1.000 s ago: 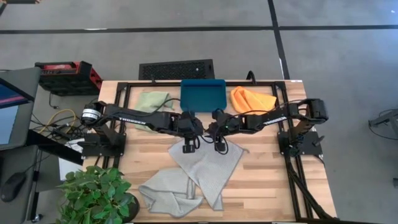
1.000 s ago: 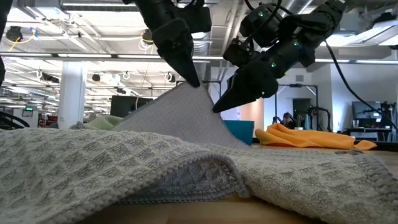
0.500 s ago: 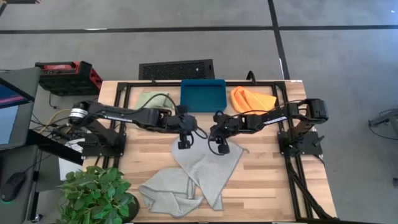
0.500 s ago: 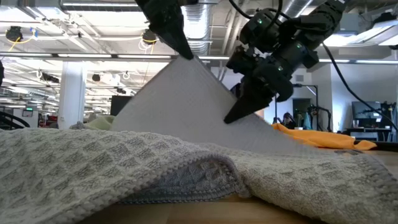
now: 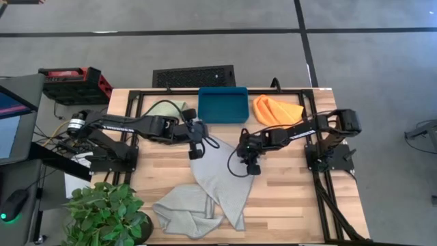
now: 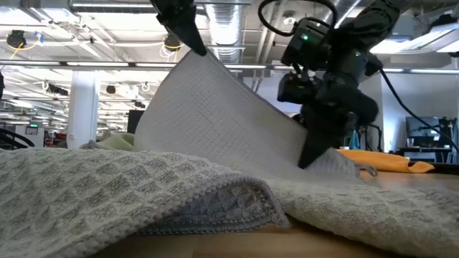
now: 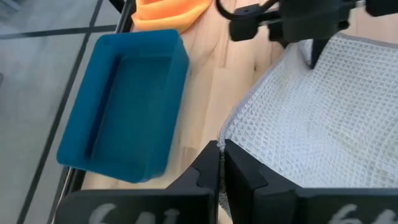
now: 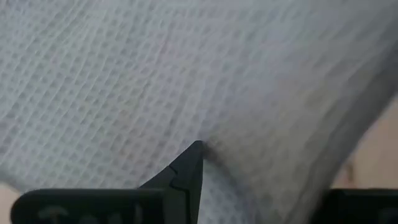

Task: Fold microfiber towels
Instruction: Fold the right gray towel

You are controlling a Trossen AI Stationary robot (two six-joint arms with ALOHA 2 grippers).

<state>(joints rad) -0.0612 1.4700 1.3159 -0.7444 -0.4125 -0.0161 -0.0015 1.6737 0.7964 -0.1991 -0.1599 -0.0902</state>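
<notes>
A pale grey towel (image 5: pixel 222 181) lies mid-table, with one corner raised. My left gripper (image 5: pixel 194 152) is shut on that raised corner, high in the low view (image 6: pixel 188 39). My right gripper (image 5: pixel 251 166) is part open at the same towel's right edge, low near the table (image 6: pixel 307 159). A second pale grey towel (image 5: pixel 183 212) lies crumpled at the near edge, under the first towel's near end. A light green towel (image 5: pixel 167 109) and an orange towel (image 5: pixel 276 109) lie at the far edge on either side of the teal tray (image 5: pixel 222 104). My left gripper pinches the grey towel's corner (image 7: pixel 229 132) between its two shut fingers, coming from above. The corner is lifted well clear, and the cloth slopes down from it fairly taut (image 6: pixel 215 107) to the table. My right gripper is part open at the towel's edge (image 8: pixel 208 152), fingers pointing down from above. That part is close to the table (image 6: pixel 315 161).
A potted plant (image 5: pixel 106 212) stands at the near left corner. A black frame (image 5: pixel 136 102) rims the table. Bare wood shows at the near right (image 5: pixel 300 205). A red case (image 5: pixel 75 82) sits off the table's far left.
My left gripper has risen and gone toward the table's left and far edges, lifting the towel's corner. My right gripper has gone down and toward the right edge. The towel's upper edge has been spread out between them; its near end has stayed put.
</notes>
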